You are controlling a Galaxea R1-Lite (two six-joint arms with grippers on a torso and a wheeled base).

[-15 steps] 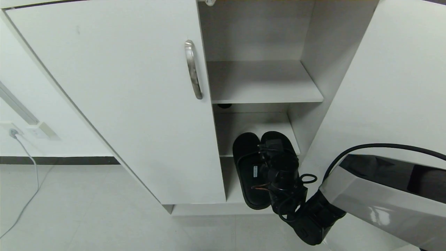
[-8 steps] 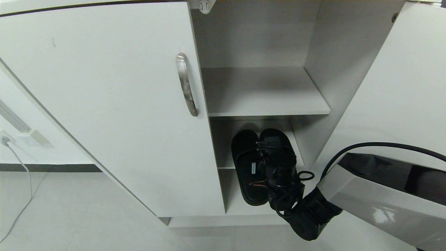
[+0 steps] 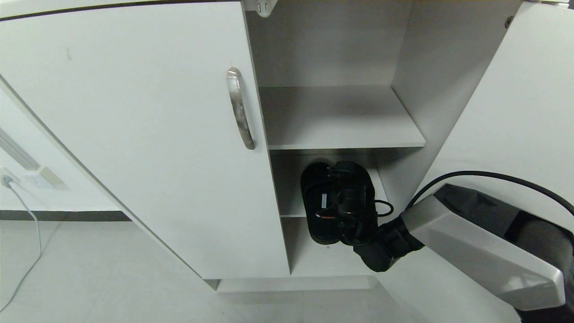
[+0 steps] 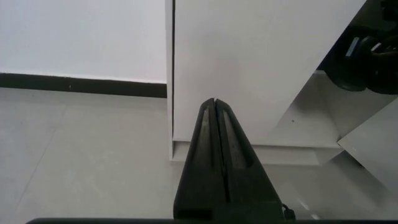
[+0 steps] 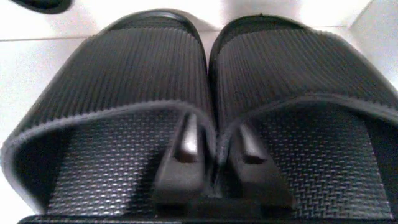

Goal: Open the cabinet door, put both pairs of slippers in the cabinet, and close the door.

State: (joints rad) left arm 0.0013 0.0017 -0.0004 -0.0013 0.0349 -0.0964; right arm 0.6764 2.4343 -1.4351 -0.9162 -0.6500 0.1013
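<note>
Cabinet [image 3: 430, 67]: the right door [image 3: 515, 112] stands wide open, so the opening step is done. The left door [image 3: 134, 112], with its metal handle [image 3: 240, 110], is closed.

Right hand [image 5: 214, 155]: it pinches one pair of black slippers [image 3: 320, 211]. Its fingers [image 5: 186, 143] clamp the two touching inner side walls together, under the ribbed straps.

The pair is at the lower shelf [image 3: 291, 202], under the middle shelf [image 3: 336, 116]. The toes are over the shelf board and the heels project past its front edge, above the bottom board [image 3: 314, 262]. Judged as mid-placement: the pair is partly in and not yet released.

A dark shape [image 5: 37, 4] shows on the back wall above that shelf. It is not a slipper, and the status of the other pair is undetermined.

Left hand [image 4: 214, 143]: its fingers are pressed together and carry nothing. It hangs low over the floor [image 4: 81, 155], in front of the closed door.

Outstanding, as judged: seat and release this pair, confirm or stow the second pair, and shut the right door.
</note>
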